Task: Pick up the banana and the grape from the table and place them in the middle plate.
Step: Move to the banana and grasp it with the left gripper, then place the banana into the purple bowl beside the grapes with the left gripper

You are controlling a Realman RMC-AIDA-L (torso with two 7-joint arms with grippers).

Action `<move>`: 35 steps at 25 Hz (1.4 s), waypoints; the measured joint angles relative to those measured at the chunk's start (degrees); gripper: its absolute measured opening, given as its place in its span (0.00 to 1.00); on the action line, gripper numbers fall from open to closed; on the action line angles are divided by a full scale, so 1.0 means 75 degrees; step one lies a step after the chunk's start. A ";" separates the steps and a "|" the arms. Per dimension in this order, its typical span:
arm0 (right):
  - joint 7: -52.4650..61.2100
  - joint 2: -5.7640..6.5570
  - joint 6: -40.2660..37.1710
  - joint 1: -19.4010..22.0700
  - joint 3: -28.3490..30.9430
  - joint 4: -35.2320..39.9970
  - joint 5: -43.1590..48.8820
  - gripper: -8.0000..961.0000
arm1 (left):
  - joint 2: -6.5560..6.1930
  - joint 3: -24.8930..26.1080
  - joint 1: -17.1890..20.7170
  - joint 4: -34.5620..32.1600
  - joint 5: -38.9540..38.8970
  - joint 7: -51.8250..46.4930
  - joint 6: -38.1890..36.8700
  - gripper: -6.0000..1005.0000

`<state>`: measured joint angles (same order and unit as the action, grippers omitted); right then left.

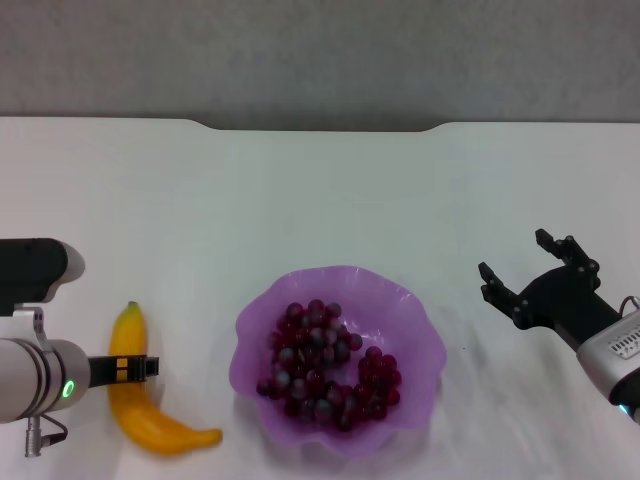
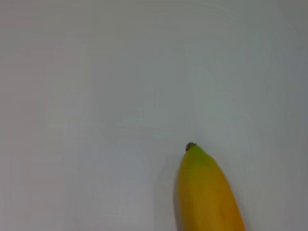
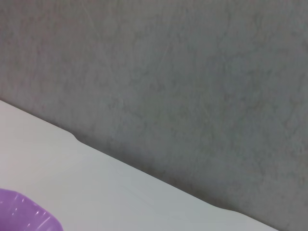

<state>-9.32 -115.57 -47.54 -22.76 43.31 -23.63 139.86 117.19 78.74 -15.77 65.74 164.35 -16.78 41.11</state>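
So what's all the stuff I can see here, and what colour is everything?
banana: one, yellow-orange with a small green tip, lying on the table left of the plate.
grapes: one bunch, dark red-purple, inside the plate.
plate: one, see-through purple with a wavy rim, near the table's front middle.
table: one, white, with a notched far edge.
wall: grey, behind the table.
left tool: one, black, over the banana's middle.
right tool: one, black, open, raised to the right of the plate, holding nothing.
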 joint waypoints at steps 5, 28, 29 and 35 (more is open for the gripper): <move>0.0000 0.0000 0.0000 -0.0001 0.0002 -0.0001 0.0003 0.89 | -0.0004 0.0002 0.0021 0.0000 0.0001 0.0021 -0.0080 0.66; 0.0011 -0.0007 0.0018 0.0004 -0.0021 0.0140 -0.0003 0.89 | -0.0064 0.0867 0.0680 0.2973 -0.1989 0.2807 0.1495 0.52; 0.0011 -0.0009 0.0019 -0.0001 -0.0021 0.0161 -0.0002 0.89 | -0.0063 0.0894 0.0704 0.3048 -0.2364 0.3084 0.1565 0.52; 0.0000 -0.0028 0.0024 -0.0013 -0.0043 0.0210 0.0006 0.89 | -0.0029 0.0829 0.0575 0.2885 -0.3694 0.3818 0.1611 0.52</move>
<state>-9.32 -115.78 -47.36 -22.86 42.99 -22.06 139.90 116.98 84.95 -11.46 87.37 136.65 11.85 53.19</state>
